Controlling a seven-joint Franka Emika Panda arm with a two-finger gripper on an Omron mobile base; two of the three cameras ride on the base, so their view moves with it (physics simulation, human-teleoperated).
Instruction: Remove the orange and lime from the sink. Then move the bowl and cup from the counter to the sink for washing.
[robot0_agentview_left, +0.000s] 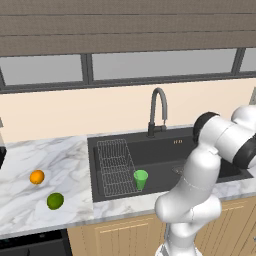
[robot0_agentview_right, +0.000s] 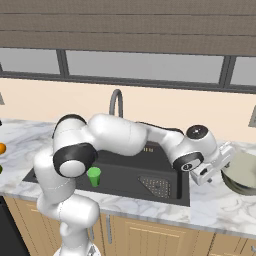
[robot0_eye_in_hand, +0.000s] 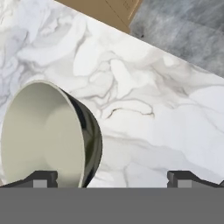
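In the right base view the bowl (robot0_agentview_right: 243, 176) is cut off by the right edge of the picture and partly covered by the gripper (robot0_agentview_right: 216, 167), so only its left rim and side show. In the left base view the arm's own elbow hides the right end of the sink (robot0_agentview_left: 165, 150).

The bowl sits on the counter (robot0_agentview_right: 210, 205) to the right of the sink (robot0_agentview_right: 127, 172), with bare marble between it and the basin's right edge. In the hand view the bowl (robot0_eye_in_hand: 43, 135) lies at the lower left, its rim running past one fingertip (robot0_eye_in_hand: 41, 178); the other fingertip (robot0_eye_in_hand: 183, 178) stands well to the right over bare counter (robot0_eye_in_hand: 144, 87). The claw is spread wide and holds nothing. Its opening faces the bowl's rim from the left.

The cup (robot0_agentview_left: 141, 179) stands upright in the sink, mouth up, just beside the near right corner of the wire rack (robot0_agentview_left: 116, 167). The basin to its right is open.

The orange (robot0_agentview_left: 37, 176) and the lime (robot0_agentview_left: 55, 201) rest on the counter (robot0_agentview_left: 60, 160) left of the sink, near each other but apart, the lime nearer the front edge.
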